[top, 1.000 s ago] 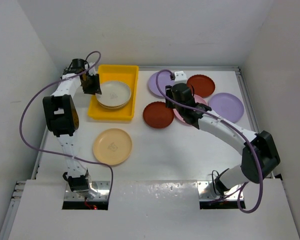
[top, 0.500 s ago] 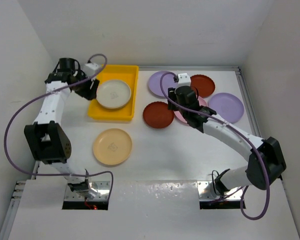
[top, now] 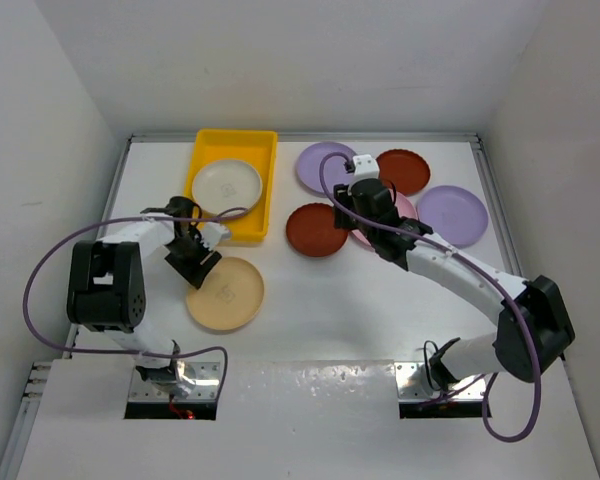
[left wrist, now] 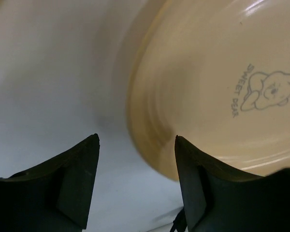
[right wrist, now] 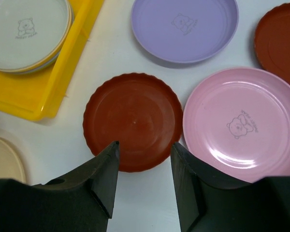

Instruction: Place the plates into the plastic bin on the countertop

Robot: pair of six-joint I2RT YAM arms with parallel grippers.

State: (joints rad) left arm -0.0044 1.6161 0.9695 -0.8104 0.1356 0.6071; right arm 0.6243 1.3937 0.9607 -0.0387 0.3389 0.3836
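Note:
The yellow plastic bin (top: 255, 222) holds a cream plate (top: 226, 186). A tan-yellow plate (top: 230, 295) lies on the countertop (top: 310, 300) in front of the bin. My left gripper (top: 195, 268) is open and low at this plate's left rim; in the left wrist view the rim of the plate (left wrist: 222, 87) lies between my fingers (left wrist: 135, 140). My right gripper (top: 365, 225) is open and empty above the near edge of a dark red plate (right wrist: 133, 121), with a pink plate (right wrist: 241, 123) beside it.
Two lilac plates (top: 320, 163) (top: 453, 214) and a second dark red plate (top: 404, 170) lie at the back right. Metal rails (top: 488, 190) edge the countertop, with white walls close behind. The left arm's purple cable loops over the left side.
My left gripper has left the bin and swung down to the tan-yellow plate's rim; the cream plate stays in the bin. My right gripper has shifted slightly over the dark red plate.

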